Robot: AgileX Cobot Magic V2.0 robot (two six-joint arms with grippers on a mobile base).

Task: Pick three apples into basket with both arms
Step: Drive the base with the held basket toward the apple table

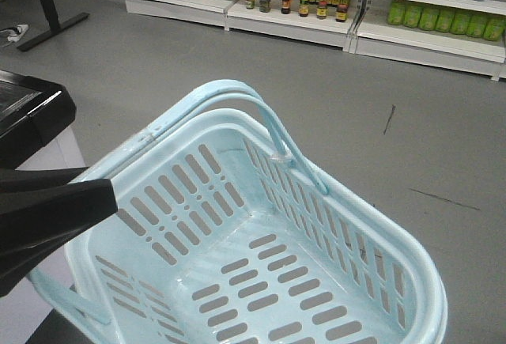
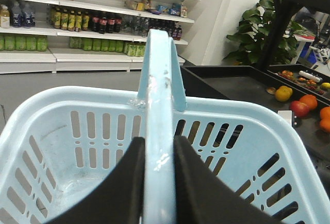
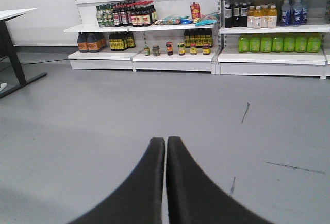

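Right now the basket [image 1: 433, 300] is sitting empty, so the task is looking barely begun and all three picks are waiting. The left gripper [image 2: 158, 142] is clamping the basket's handle [image 2: 157, 100] between its fingers, seemingly carrying the basket above the floor [image 1: 237, 59]. One dark red apple [image 2: 299, 108] is lying on the black counter [image 2: 242, 87], near some oranges [image 2: 282, 93], well apart from the basket; the other two are not showing. The right gripper [image 3: 165, 143] is pointing toward the shelves [image 3: 175, 59], fingers pressed together, gripping nothing, and is likely needing to open before reaching for fruit
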